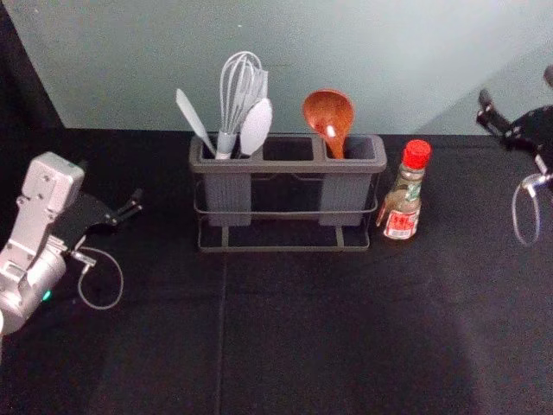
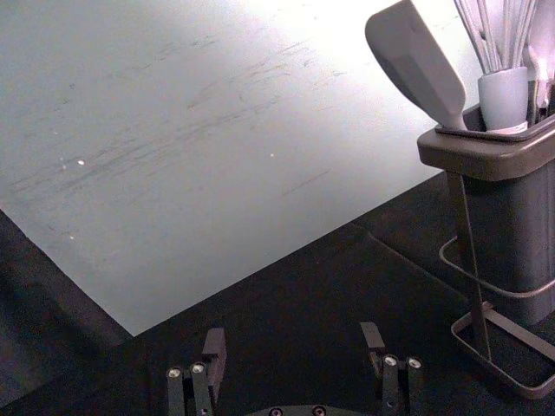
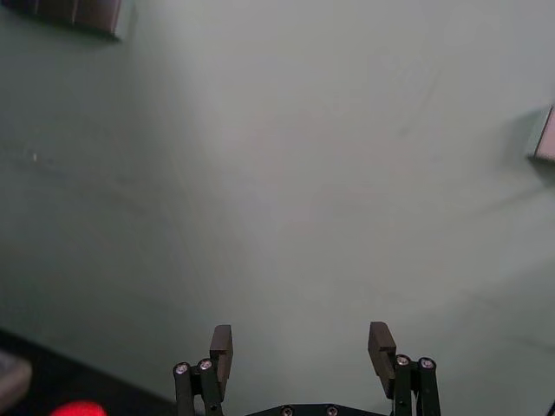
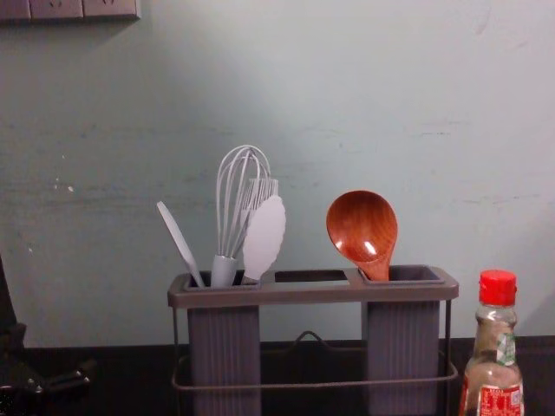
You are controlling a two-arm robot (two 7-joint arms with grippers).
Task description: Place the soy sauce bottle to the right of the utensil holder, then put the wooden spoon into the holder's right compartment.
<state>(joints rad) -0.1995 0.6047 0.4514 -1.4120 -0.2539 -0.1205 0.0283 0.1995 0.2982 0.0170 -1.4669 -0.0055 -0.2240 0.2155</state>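
Observation:
The utensil holder (image 1: pixel 289 167) stands mid-table, and the wooden spoon (image 1: pixel 328 117) is upright in its right compartment, bowl up. Just right of the holder, the soy sauce bottle (image 1: pixel 403 194) with its red cap stands upright, a small gap between them. My left gripper (image 1: pixel 111 216) is out to the holder's left; in the left wrist view the left gripper (image 2: pixel 293 347) is open with nothing between its fingers. Off to the bottle's right is my right gripper (image 1: pixel 518 91); the right gripper (image 3: pixel 302 351) in the right wrist view is open and holds nothing.
White utensils, including a whisk (image 1: pixel 233 104), stand in the holder's left compartment. A pale wall (image 4: pixel 434 130) rises behind the black-covered table (image 1: pixel 285 337). A socket panel (image 4: pixel 69 7) is on the wall at upper left.

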